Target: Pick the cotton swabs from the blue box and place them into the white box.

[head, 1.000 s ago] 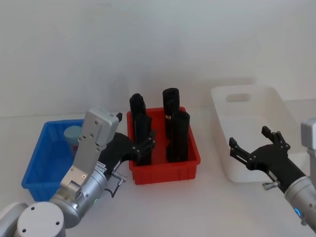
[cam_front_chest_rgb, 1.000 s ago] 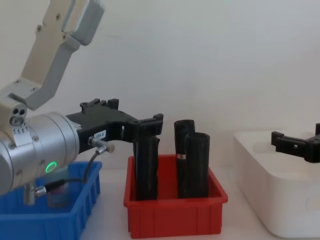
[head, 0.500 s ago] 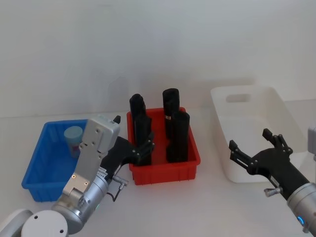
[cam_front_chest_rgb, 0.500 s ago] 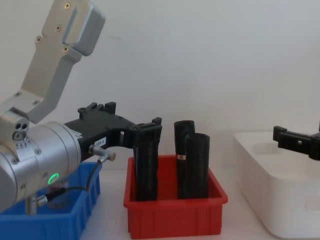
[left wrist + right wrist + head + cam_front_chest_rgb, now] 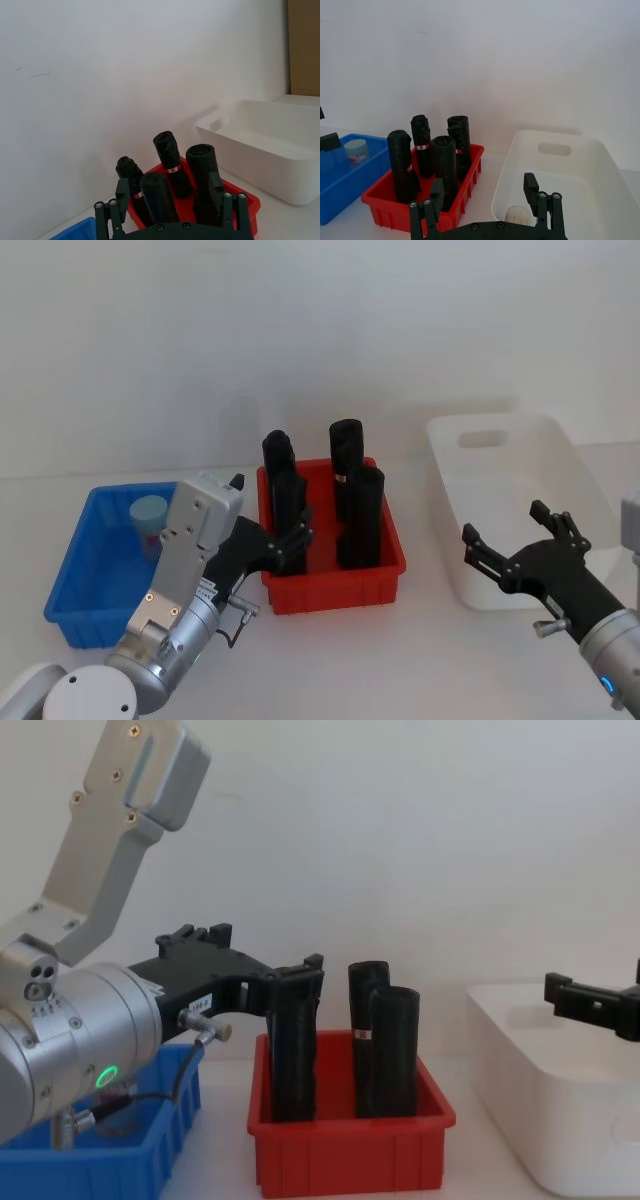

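Observation:
A cotton swabs jar (image 5: 148, 512) with a pale lid stands at the far end of the blue box (image 5: 75, 590), also seen as the jar (image 5: 356, 150) in the right wrist view. The pale top of another jar (image 5: 518, 215) shows inside the white box (image 5: 600, 165). My left gripper (image 5: 299, 537) hangs open and empty at the red bin's front left corner, to the right of the blue box. In front of the white box (image 5: 452, 475), my right gripper (image 5: 503, 523) is open and empty.
A red bin (image 5: 335, 592) holding several tall black rolls (image 5: 360, 515) stands between the two boxes, right behind my left fingertips. My left forearm (image 5: 195, 545) overhangs the blue box's right side. A white wall closes the back of the table.
My left arm has hardly moved, and the jar in the blue box is still in view. The right gripper has shifted slightly toward me. Both stay open.

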Robot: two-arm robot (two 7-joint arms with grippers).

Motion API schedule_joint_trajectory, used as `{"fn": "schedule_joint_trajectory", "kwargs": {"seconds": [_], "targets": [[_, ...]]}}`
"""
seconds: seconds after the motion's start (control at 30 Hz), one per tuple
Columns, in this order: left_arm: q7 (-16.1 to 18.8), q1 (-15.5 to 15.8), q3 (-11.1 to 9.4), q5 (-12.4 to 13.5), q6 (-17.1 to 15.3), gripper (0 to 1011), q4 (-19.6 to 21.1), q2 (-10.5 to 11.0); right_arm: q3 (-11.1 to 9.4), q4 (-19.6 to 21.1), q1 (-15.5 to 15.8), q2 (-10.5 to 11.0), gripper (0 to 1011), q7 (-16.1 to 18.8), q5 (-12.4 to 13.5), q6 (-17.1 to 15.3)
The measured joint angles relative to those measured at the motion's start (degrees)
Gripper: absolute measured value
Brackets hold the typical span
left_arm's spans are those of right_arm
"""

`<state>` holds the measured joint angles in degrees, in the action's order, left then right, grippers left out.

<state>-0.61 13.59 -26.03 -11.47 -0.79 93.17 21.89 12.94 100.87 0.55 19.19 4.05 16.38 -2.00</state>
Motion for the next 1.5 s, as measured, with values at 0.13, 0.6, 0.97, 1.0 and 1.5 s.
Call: {"fn": "schedule_joint_trajectory", "kwargs": {"seconds": [0.13, 0.6, 0.97, 1.0, 1.5], "targets": [[0.0, 0.0, 0.0, 0.0, 0.0, 1004, 0.0, 0.0, 0.0, -1.0, -0.8, -0.3, 1002, 0.7, -0.5, -0.2], [0.0, 0.0, 0.0, 0.0, 0.0, 1004, 0.0, 0.0, 0.6, -10.3, -8.3, -3.3, 1002, 6.5, -3.7, -0.4], [0.0, 0.0, 0.0, 0.0, 0.0, 1004, 0.0, 0.0, 1.7, -22.5, -17.2, -7.1, 1002, 13.1, -6.7, 2.3], [0.0, 0.0, 0.0, 0.0, 0.0, 1004, 0.0, 0.0, 1.8, -23.1, -17.9, -7.4, 1002, 13.3, -6.8, 2.4], [0.0, 0.0, 0.0, 0.0, 0.0, 1004, 0.0, 0.0, 3.1, -43.8, -31.1, -12.7, 1002, 20.2, -9.2, 9.2]]}}
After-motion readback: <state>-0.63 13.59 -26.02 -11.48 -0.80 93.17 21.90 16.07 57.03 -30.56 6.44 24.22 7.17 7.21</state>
